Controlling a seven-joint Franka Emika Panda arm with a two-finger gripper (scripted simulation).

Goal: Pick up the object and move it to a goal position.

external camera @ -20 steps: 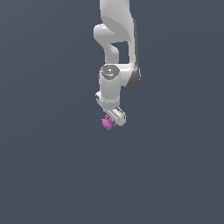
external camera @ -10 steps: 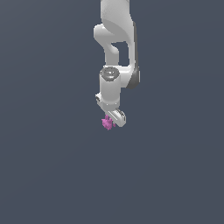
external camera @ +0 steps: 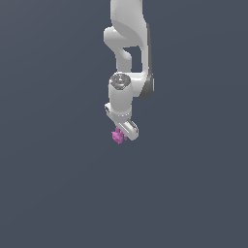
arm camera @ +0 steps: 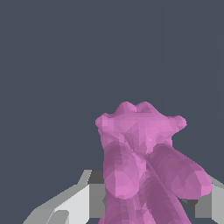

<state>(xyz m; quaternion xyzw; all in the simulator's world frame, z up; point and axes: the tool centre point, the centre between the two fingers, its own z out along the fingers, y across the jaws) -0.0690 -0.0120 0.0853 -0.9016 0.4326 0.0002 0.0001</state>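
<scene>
Gripper, centre of the exterior view, is clamped on the pink object w/ fingers either side, prob. so it won't drop en route to goal.

The white arm hangs down from the top of the exterior view, wrist bent, its gripper clamped on the magenta-pink object

You see a plain, flat slate-grey ground, one even colour, spreading to every side of the pink object.
</scene>
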